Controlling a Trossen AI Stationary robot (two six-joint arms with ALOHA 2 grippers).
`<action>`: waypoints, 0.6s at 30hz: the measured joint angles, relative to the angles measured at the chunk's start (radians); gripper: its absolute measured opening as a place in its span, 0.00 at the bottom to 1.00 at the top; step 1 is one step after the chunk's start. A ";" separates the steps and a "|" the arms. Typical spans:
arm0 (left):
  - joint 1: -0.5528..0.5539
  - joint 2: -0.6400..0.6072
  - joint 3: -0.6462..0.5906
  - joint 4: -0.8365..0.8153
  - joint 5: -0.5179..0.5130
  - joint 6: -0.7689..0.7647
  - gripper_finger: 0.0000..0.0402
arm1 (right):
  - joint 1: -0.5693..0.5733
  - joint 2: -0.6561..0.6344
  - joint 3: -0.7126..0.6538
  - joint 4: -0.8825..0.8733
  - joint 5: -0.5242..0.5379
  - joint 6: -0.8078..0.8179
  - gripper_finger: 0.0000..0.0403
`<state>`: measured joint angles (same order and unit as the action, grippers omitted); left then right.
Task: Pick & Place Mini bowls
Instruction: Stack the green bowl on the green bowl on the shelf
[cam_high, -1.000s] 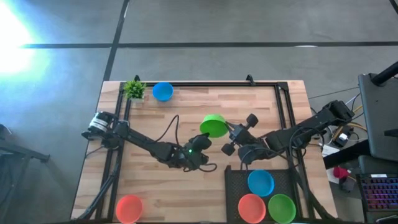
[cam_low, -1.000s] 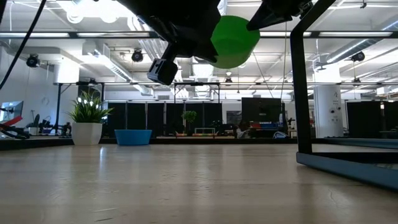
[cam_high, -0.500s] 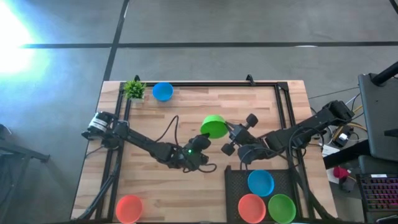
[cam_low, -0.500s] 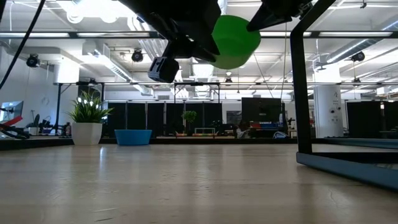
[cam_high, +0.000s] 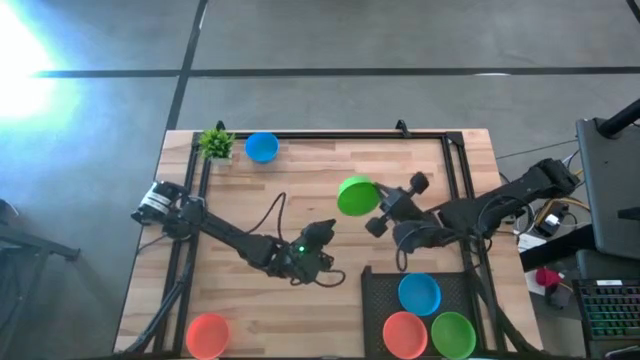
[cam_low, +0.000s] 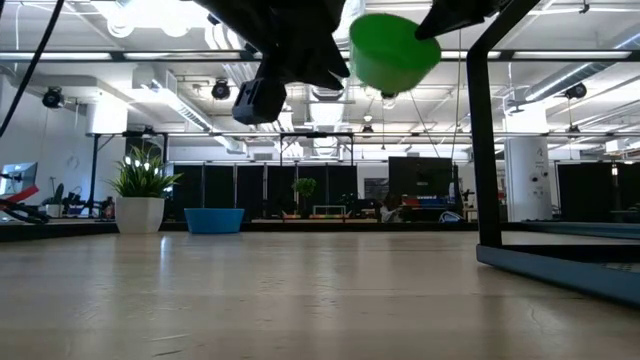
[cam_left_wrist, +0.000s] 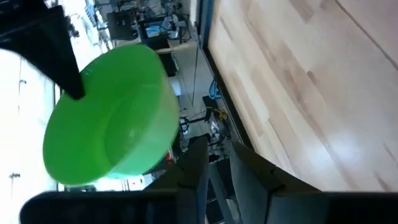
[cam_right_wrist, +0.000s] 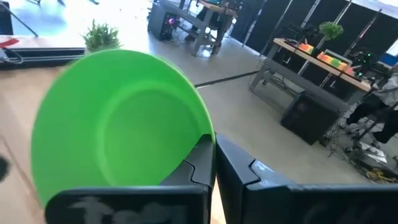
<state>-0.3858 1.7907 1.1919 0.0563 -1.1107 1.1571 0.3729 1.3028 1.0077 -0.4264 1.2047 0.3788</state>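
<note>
High view: we see our right gripper (cam_high: 378, 208) clamped on a small round green plastic bowl (cam_high: 356, 196), midair above the table. Left gripper (cam_high: 322, 238) stands open nearby. Next, we judge, it goes into the black tray (cam_high: 372, 300).

Grey concrete floor (cam_high: 330, 40), ceiling lights (cam_low: 150, 15) (bright), black desks (cam_right_wrist: 298, 50)

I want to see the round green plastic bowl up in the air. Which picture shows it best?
The right wrist view: the round green plastic bowl fills its left half, its rim pinched by the right gripper. The left wrist view shows it partly, the high view from above, the low view from the side.
</note>
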 joint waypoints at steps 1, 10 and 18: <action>-0.007 -0.002 0.000 0.001 -0.009 -0.019 0.18 | 0.000 -0.014 0.000 -0.009 0.000 0.001 0.02; -0.040 -0.070 -0.002 -0.031 -0.047 -0.248 0.18 | 0.016 -0.155 0.037 -0.125 -0.112 0.006 0.02; -0.032 -0.203 -0.003 -0.179 -0.021 -0.529 0.18 | 0.024 -0.155 0.173 -0.348 -0.228 0.086 0.02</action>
<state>-0.4179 1.5881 1.1892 -0.1232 -1.1317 0.6280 0.3973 1.1478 1.1806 -0.7746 0.9769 0.4650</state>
